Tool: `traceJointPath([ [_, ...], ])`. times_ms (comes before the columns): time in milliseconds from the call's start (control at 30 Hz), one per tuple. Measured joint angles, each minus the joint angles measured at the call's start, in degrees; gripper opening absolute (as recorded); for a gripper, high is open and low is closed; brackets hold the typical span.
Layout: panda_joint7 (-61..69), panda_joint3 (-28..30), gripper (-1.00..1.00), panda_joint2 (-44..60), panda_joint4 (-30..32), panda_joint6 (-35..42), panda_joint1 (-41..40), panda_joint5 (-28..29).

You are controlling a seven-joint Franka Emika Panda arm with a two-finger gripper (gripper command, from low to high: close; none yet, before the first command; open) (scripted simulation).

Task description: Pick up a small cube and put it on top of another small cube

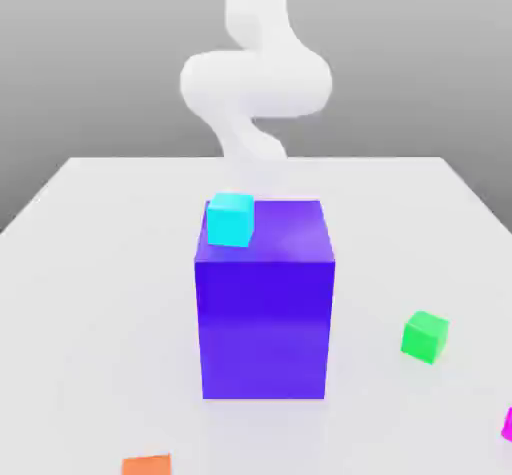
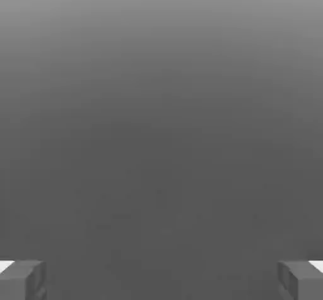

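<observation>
The tool's 2 fingers stand apart. The magenta cube lies at the exterior view's right edge; a low sweep toward it could bump the blue-violet block.

The pink cube is cut off by the exterior view's right edge, leaving a sliver (a thin one), and the orange cube by its bottom edge. The arm runs out at the top, and its lower end blends into the pale table. The cyan cube hides part of the block's top. The hand view's edges crop the gripper
</observation>
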State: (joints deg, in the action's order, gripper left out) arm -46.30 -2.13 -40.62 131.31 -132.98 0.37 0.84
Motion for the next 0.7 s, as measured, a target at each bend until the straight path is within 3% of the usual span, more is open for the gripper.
traceJointPath([
  [700,-7.55,-15.05,0.0,44.01,-3.98,-9.93,8.34,12.19],
])
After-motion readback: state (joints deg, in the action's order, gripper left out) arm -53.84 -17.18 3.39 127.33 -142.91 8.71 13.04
